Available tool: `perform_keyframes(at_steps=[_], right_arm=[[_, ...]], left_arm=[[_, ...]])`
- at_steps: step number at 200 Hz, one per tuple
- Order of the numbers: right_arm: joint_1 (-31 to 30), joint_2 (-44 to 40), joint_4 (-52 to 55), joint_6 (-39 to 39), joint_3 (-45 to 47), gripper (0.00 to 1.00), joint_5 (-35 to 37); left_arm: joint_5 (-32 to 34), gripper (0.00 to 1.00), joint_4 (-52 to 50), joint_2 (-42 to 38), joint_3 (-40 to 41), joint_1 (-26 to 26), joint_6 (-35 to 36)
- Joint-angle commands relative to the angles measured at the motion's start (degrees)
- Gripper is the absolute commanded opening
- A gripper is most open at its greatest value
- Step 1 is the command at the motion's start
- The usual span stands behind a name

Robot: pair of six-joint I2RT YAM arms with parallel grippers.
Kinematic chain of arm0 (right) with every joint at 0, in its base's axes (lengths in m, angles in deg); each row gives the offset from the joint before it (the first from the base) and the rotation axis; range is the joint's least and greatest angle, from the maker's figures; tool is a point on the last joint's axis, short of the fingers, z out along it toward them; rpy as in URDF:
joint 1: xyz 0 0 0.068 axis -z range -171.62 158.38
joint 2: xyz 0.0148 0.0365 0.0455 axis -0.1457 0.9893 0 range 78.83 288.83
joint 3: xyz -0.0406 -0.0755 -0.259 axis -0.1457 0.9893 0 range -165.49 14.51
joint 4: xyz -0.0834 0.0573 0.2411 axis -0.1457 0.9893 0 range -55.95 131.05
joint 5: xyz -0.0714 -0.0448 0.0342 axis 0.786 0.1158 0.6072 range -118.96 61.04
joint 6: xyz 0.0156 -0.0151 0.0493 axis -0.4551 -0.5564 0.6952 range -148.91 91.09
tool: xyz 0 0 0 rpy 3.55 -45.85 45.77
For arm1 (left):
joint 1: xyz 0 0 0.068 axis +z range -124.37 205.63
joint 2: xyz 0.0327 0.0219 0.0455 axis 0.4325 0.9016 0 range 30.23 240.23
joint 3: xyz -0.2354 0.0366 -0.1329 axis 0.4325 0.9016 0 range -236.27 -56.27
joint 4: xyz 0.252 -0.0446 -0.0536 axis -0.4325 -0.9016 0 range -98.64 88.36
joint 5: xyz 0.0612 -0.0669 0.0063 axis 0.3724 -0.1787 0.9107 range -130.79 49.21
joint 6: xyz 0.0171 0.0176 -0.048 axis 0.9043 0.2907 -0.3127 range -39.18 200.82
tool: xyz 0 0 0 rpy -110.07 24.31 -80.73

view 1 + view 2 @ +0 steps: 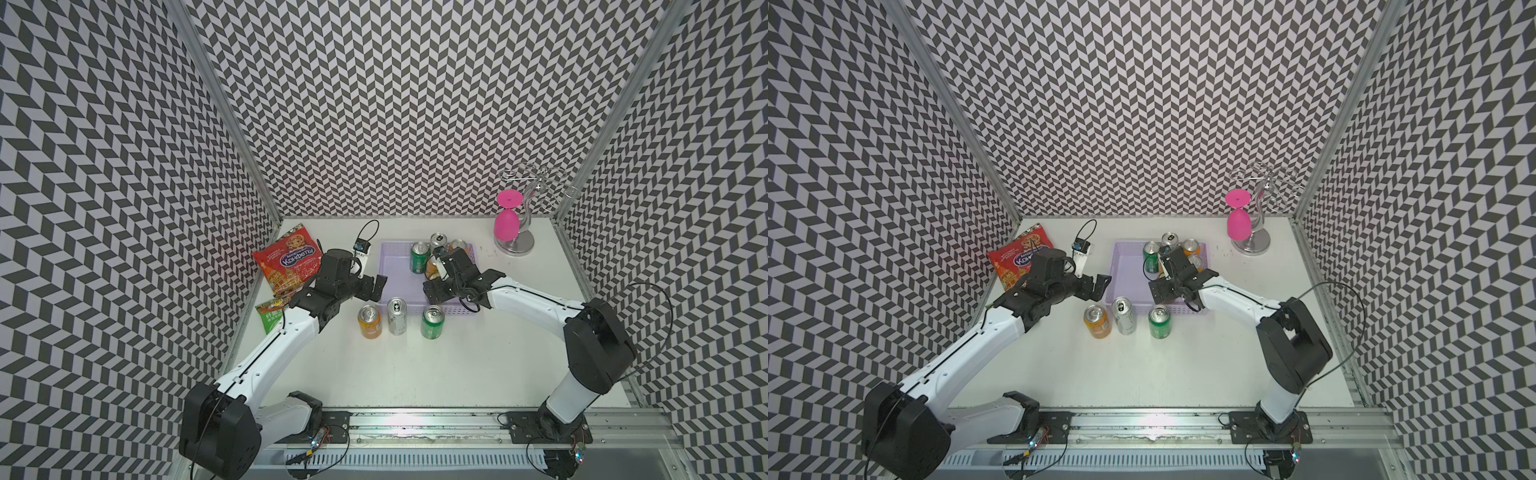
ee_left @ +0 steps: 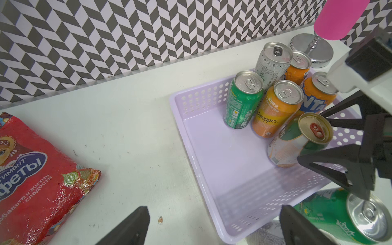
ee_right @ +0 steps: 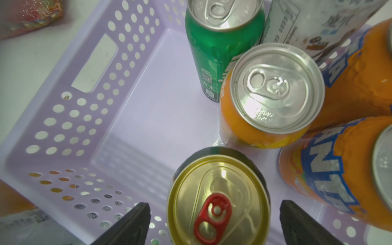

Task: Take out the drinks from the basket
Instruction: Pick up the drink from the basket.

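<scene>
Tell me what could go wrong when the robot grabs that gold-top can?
The gold-topped can looks tilted inside the open right gripper, so it might slip or tip when squeezed. The Fanta can stands close; a finger could knock it. The green can outside the basket could be bumped on the way out.

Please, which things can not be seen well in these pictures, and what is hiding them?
- Gold-topped can: mostly hidden in both top views under the right claw.
- Green snack bag: in a top view, mostly covered by the left arm.
- Silver can beside the basket: left wrist view, cut off by the frame edge.
- Orange can outside it: right wrist view, blurred and cut off by the edge.
</scene>
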Motion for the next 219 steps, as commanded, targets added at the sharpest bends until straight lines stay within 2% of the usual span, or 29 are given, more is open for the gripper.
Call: perform_keyframes(at_steps=[1, 46, 100, 219], right_arm=[[-0.51, 1.78, -3.55, -0.3, -0.53, 0.96, 1.05], [-0.87, 3.12, -4.33, -0.47, -0.54, 0.86, 1.13], [-1.13, 0.89, -4.5, -0.46, 0.55, 0.67, 1.92], [-1.31, -11.54, -0.81, -0.5, 2.49, 0.63, 1.87]], left_arm=[[-0.11, 0.99, 0.74, 0.39, 0.32, 0.31, 0.56], [-0.12, 0.99, 0.74, 0.67, 0.33, 0.35, 0.71], [-0.13, 0.99, 0.65, 0.85, 0.29, 0.37, 0.63], [-0.41, 0.99, 0.61, 1.03, 0.15, 0.29, 0.63]])
